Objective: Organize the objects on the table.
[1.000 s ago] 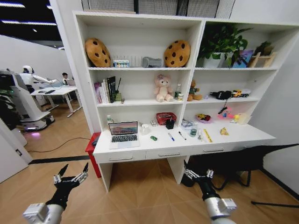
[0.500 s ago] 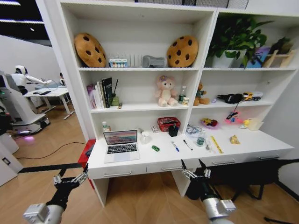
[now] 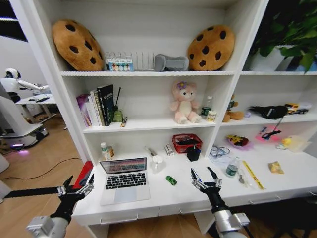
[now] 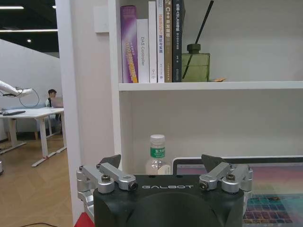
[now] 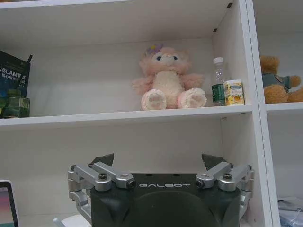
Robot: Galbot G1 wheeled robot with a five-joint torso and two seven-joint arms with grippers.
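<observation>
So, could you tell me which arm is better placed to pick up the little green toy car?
Probably the right. The right gripper, open, hangs at the table's front edge, just beside the green toy car. The left gripper, also open, sits off the table's left end, beyond the silver laptop.

Change record, head view: the whole scene shifted and grew between the earlier pictures and now, so the camera moved with the robot toward the desk (image 3: 277, 191); the things on it did not shift among themselves. Floor before the desk: formerly broad, now almost out of frame. Left gripper (image 3: 75, 188): formerly over open floor, now at the desk's front left corner, beside the laptop (image 3: 124, 179). Right gripper (image 3: 206, 180): formerly below the drawers, now above the desk's front edge, near the toy car (image 3: 171, 180).
</observation>
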